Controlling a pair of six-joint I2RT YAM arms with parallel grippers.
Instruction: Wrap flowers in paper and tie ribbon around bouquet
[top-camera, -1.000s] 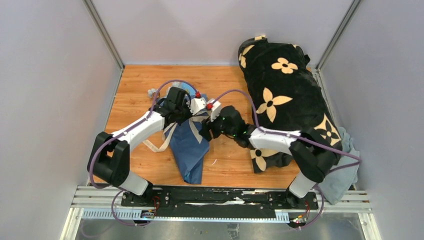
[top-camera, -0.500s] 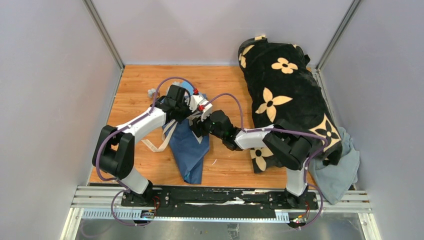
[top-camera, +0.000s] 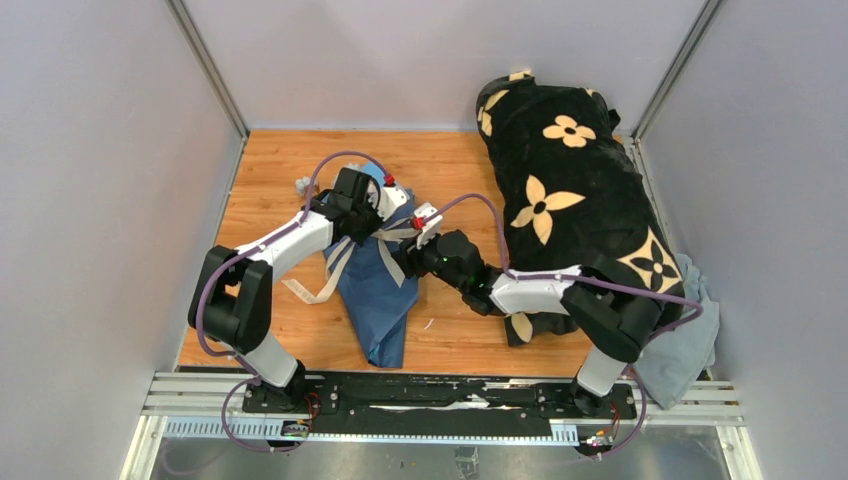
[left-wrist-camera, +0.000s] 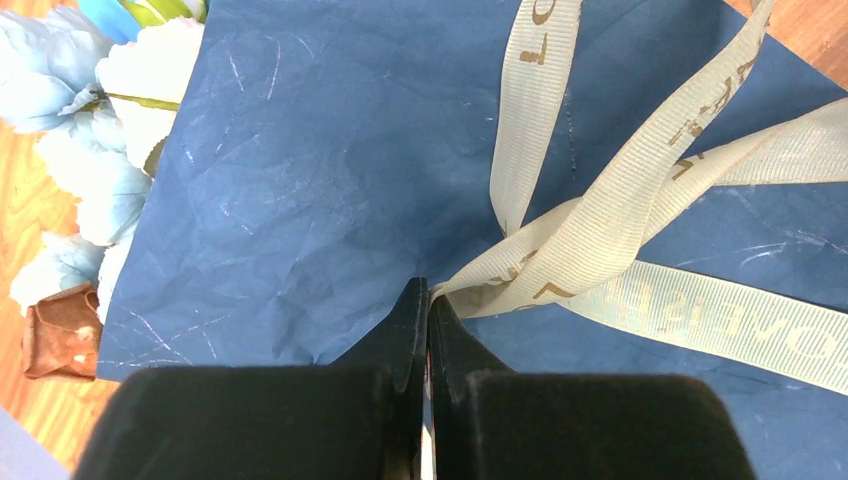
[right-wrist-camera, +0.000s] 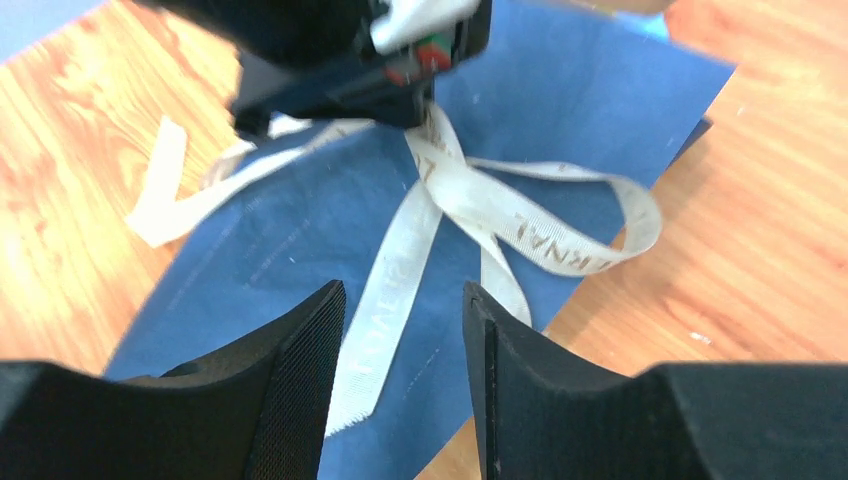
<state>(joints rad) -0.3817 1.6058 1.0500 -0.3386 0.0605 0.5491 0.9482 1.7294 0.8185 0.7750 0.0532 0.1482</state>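
Ribbon tie in progress on the wrapped bouquet, right arm close by.

The black plush blanket with cream flower shapes (top-camera: 570, 190) is left heaped at upper right of the orange wooden tabletop (top-camera: 450, 160). The cone-shaped navy paper bouquet (top-camera: 378, 290) is laid left of centre, with the pale blue and pink-brown flowers (left-wrist-camera: 70, 170) showing at its upper end. The long cream-beige ribbon (left-wrist-camera: 600, 240) is crossed and looped over the navy paper (left-wrist-camera: 300, 180). The left gripper (left-wrist-camera: 428, 292) is clamped shut on the ribbon at the crossing. The right gripper (right-wrist-camera: 400, 300) is still close beside the left one. Its jaws are apart and empty, with a ribbon tail lying below. The knot is judged loose and untightened.
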